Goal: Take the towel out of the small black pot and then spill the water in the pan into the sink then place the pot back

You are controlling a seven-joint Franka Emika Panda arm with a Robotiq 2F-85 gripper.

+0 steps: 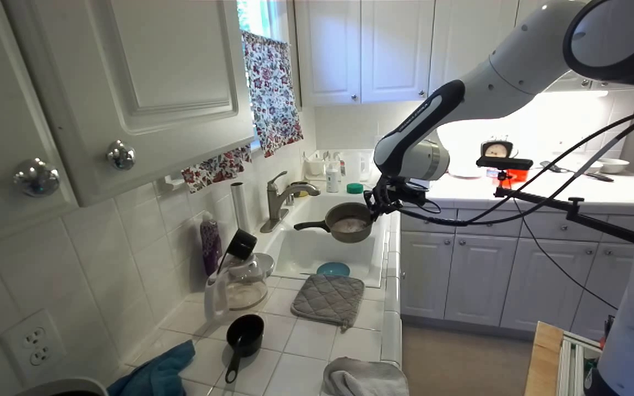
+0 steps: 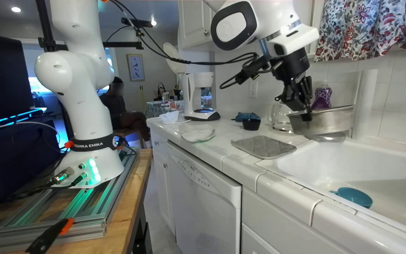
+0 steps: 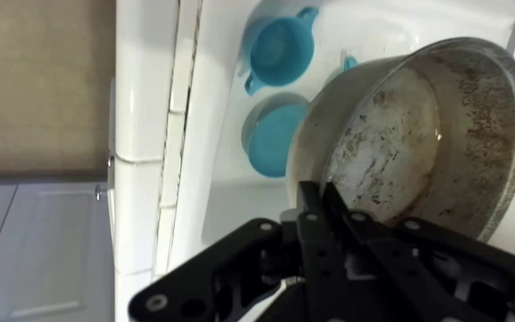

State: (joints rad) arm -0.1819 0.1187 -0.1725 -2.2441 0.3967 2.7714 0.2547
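Observation:
A worn metal pan [image 1: 353, 235] with a dark handle hangs above the white sink [image 1: 300, 250]. My gripper [image 1: 373, 212] is shut on the pan's rim, on the side across from the handle. In the wrist view the fingertips [image 3: 318, 188] pinch the wall of the pan [image 3: 472, 147]. The pan is tilted; I cannot tell how much water is in it. The small black pot [image 1: 246, 335] stands on the counter, and the teal towel [image 1: 157, 371] lies beside it, outside it. Both the pot [image 2: 251, 124] and the towel [image 2: 247, 116] also show in an exterior view.
Blue cups [image 3: 284, 51] sit in the sink. The faucet [image 1: 274, 203] stands at the wall side. A grey pot holder [image 1: 329, 302], a light cloth [image 1: 366, 378] and a glass carafe [image 1: 246, 289] are on the counter. A purple bottle [image 1: 210, 245] stands by the wall.

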